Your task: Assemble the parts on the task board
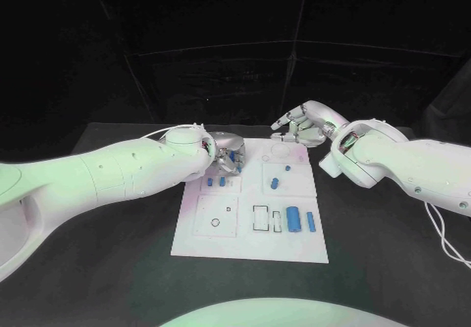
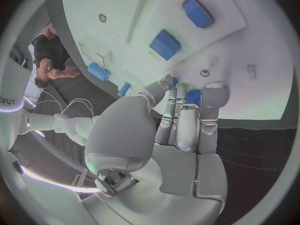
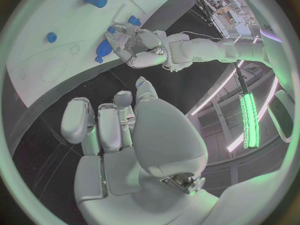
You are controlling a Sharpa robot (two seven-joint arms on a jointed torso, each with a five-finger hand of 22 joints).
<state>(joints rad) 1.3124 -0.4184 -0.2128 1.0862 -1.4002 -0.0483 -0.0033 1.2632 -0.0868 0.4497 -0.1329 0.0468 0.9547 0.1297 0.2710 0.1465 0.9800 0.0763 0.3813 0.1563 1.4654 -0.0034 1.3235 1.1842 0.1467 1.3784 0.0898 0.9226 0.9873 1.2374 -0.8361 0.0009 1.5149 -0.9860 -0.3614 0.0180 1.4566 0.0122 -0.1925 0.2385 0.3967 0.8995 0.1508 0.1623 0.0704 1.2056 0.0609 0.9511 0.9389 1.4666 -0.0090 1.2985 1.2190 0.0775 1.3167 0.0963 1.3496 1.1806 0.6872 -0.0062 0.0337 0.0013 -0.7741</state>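
Observation:
The white task board (image 1: pixel 246 235) lies in the middle of the table. My left hand (image 1: pixel 224 152) hovers over its far left corner and pinches a small blue part (image 2: pixel 193 96) at its fingertips (image 2: pixel 216 92), just above the board (image 2: pixel 250 45). Two blue blocks (image 2: pixel 165 44) lie on the board just on the near side of those fingers. Other blue parts stand mid-board (image 1: pixel 275 182) and two long ones (image 1: pixel 295 219) lie near the right side. My right hand (image 1: pixel 302 126) hangs above the board's far edge, fingers (image 3: pixel 80 119) apart and holding nothing. The right wrist view also has my left hand (image 3: pixel 140 47).
Outlined slots (image 1: pixel 261 217) and a small ring mark (image 1: pixel 215 222) sit on the board's near half. Black table (image 1: pixel 373 238) surrounds the board on all sides. A white cable (image 1: pixel 444 238) trails from my right arm over the table's right side.

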